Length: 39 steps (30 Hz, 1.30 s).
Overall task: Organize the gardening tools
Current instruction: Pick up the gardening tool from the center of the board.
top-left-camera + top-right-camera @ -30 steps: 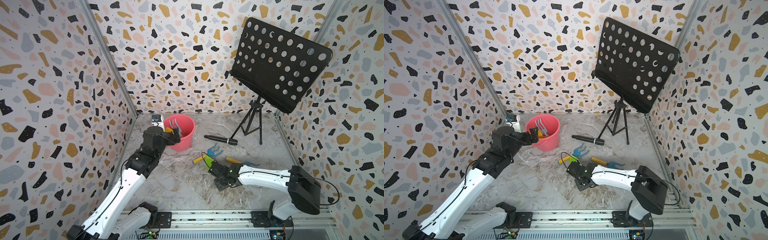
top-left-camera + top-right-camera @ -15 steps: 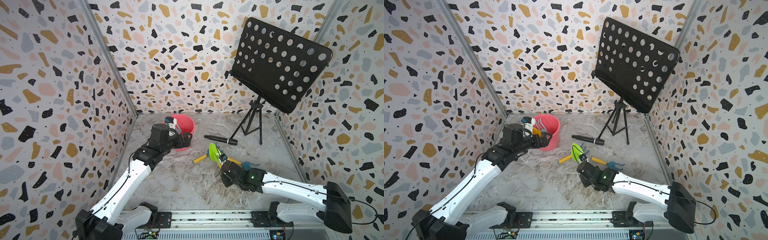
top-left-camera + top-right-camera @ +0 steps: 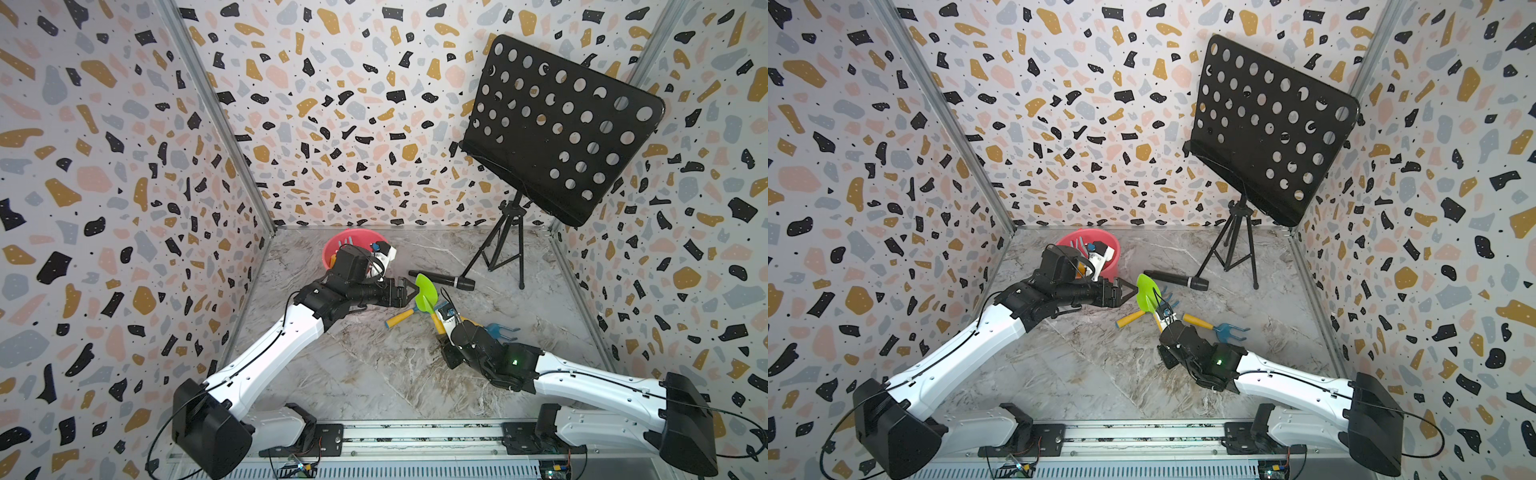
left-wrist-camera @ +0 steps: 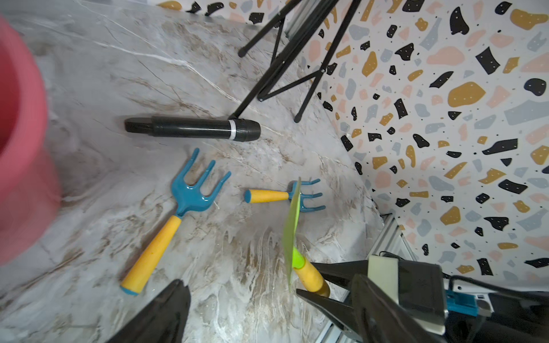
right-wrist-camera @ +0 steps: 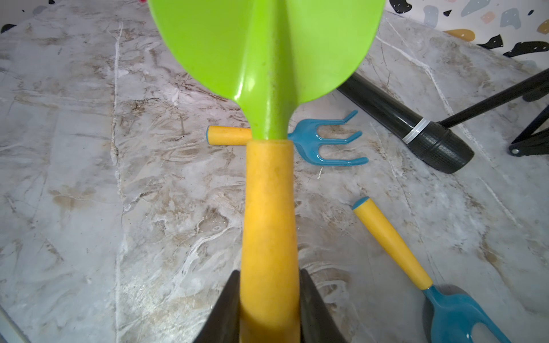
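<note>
Holding the trowel (image 3: 426, 293) by its yellow handle, our right gripper (image 5: 269, 274) is clamped firmly on it and has it clear of the tabletop (image 3: 365, 374), green blade up, about the middle of the tabletop in both top views. Our left gripper (image 3: 1128, 293) reaches in from 9 o'clock with its jaws spread and empty. Its wrist view shows the blade edge-on in the gap between them, and we cannot tell whether a fingertip touches it yet. We judge this to be a handover on the way to the bucket (image 3: 329, 257) in the 11 o'clock corner, where a rake (image 3: 1077, 242) already stands. The weak point, we think, is the blade itself: thin, glossy and curved, so jaws closing on it could skid off or twist it. If our right gripper let go before that hold is sure, the trowel would likely fall onto the nearer fork (image 4: 190, 193) lying just below at 7 o'clock. It could also roll against the microphone (image 3: 449, 281) just beyond at 12 o'clock. The farther fork (image 4: 307, 196) lies at 4 o'clock beside the right arm, out of the way. The left arm's wrist also appears to pass close by the bucket's rim in the top views, so a hasty swing back toward 11 o'clock could tip it and spill what is inside.
</note>
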Motion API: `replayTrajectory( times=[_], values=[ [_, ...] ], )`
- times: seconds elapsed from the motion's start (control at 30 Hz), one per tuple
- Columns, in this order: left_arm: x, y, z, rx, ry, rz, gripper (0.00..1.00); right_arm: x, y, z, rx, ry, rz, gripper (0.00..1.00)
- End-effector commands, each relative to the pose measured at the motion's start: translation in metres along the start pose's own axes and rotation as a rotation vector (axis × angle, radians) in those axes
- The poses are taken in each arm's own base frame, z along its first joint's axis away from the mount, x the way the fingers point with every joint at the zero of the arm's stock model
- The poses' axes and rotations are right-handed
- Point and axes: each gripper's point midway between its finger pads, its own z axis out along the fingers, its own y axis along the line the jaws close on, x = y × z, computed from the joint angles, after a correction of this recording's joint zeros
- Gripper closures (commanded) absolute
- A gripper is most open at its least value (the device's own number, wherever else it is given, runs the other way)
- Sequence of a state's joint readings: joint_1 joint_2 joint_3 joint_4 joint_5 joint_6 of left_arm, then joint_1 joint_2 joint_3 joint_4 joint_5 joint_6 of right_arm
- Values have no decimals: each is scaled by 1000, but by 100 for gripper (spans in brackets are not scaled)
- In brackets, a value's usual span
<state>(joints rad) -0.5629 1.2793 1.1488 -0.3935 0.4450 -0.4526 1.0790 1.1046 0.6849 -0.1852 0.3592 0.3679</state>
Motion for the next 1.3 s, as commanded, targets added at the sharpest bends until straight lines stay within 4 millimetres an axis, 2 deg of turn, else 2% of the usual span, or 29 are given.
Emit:
replayTrajectory(
  times=[0.0, 0.13, 0.3, 0.53, 0.77, 0.9, 1.0, 1.13, 1.27],
  values=[
    [-12, -20, 4, 64, -16, 55, 17, -22, 3, -7, -26, -93, 11, 100],
    [-11, -19, 15, 64, 4, 50, 24, -26, 4, -8, -31, -113, 17, 100],
    [-11, -23, 22, 81, 13, 57, 39, -28, 8, -5, -47, -118, 15, 100],
    [-12, -19, 29, 65, 9, 58, 58, -29, 11, -5, -60, -122, 16, 100],
    [-14, -15, 30, 46, -2, 66, 89, -28, 9, -4, -51, -119, 17, 94],
    [-16, -12, 28, 23, -17, 77, 100, -29, 8, -4, -45, -123, 19, 84],
    [-18, -10, 24, 2, -39, 95, 100, -29, 6, -5, -37, -124, 22, 58],
    [-28, -1, 13, -74, -108, 137, 100, -29, 3, -7, -24, -127, 32, 42],
    [-45, 10, -8, -195, -202, 197, 100, -30, -7, -12, 20, -135, 61, 27]
  ],
)
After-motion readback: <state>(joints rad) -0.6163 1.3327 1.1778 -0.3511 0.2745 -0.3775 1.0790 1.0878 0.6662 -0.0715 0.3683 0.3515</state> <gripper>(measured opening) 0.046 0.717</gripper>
